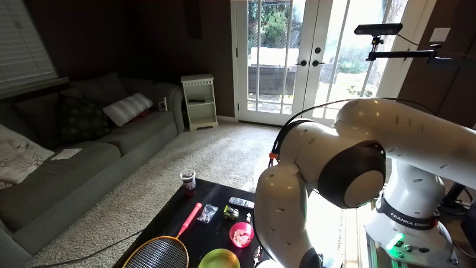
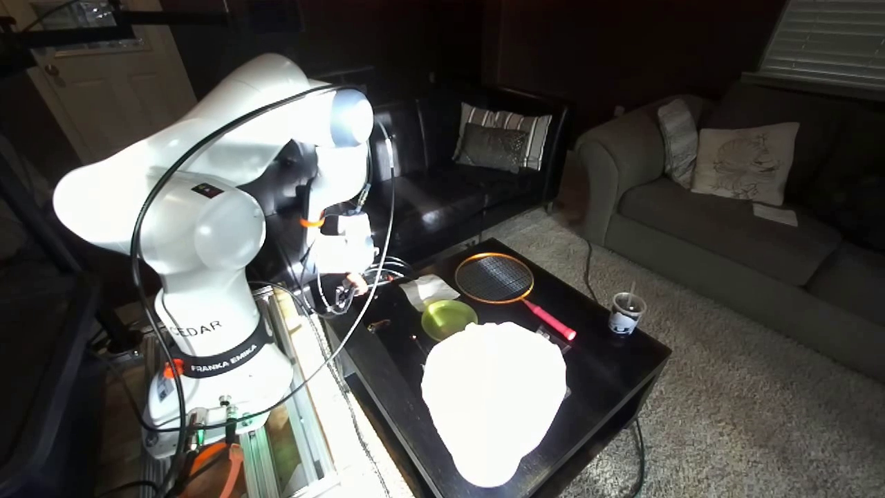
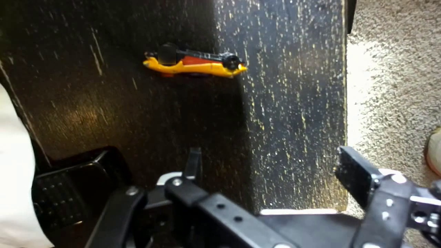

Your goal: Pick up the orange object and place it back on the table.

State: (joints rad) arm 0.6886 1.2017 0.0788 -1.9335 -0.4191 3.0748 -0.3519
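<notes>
An orange-yellow toy car [image 3: 196,67] with black wheels and underside lies on its side on the glossy black table [image 3: 293,103] in the wrist view. My gripper [image 3: 267,155] is open and empty, its two black fingers wide apart below the car in that picture and not touching it. The table also shows in both exterior views [image 1: 163,219] [image 2: 608,373]. In an exterior view, the gripper [image 2: 346,297] hangs near the table's edge among cables; its fingers are hard to make out. In an exterior view, I cannot clearly make out the car.
On the table are a racket [image 1: 160,253], a green bowl [image 1: 219,259], a pink bowl [image 1: 241,234], a remote [image 1: 241,202] and a cup [image 1: 188,180]. A bright white shape [image 2: 494,394] hides part of the table. A white sheet [image 3: 15,172] and a black object [image 3: 69,189] lie left.
</notes>
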